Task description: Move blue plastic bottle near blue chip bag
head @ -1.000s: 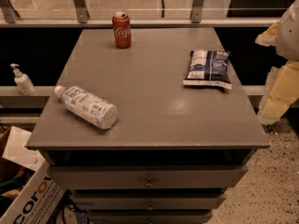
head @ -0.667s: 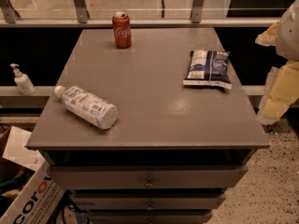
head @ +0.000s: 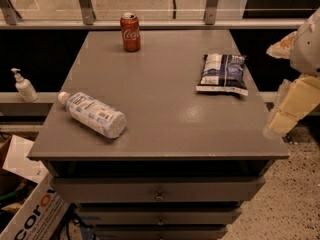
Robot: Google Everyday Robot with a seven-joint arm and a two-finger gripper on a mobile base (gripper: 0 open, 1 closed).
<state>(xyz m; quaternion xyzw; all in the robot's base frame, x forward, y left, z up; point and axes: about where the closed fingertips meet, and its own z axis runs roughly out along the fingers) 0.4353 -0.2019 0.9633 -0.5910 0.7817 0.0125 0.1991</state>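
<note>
The blue plastic bottle (head: 93, 114) lies on its side at the front left of the grey table (head: 160, 134), its white cap pointing to the far left. The blue chip bag (head: 223, 73) lies flat at the right side of the table, towards the back. My gripper (head: 289, 110) is a pale shape off the table's right edge, beside the front right corner. It is to the right of the bag and higher than it, far from the bottle, and touches neither.
A red Coca-Cola can (head: 130, 32) stands upright at the back of the table. A white pump dispenser (head: 23, 86) stands on a ledge to the left. A cardboard box (head: 30, 211) sits on the floor at the front left. Drawers (head: 159, 194) are under the tabletop.
</note>
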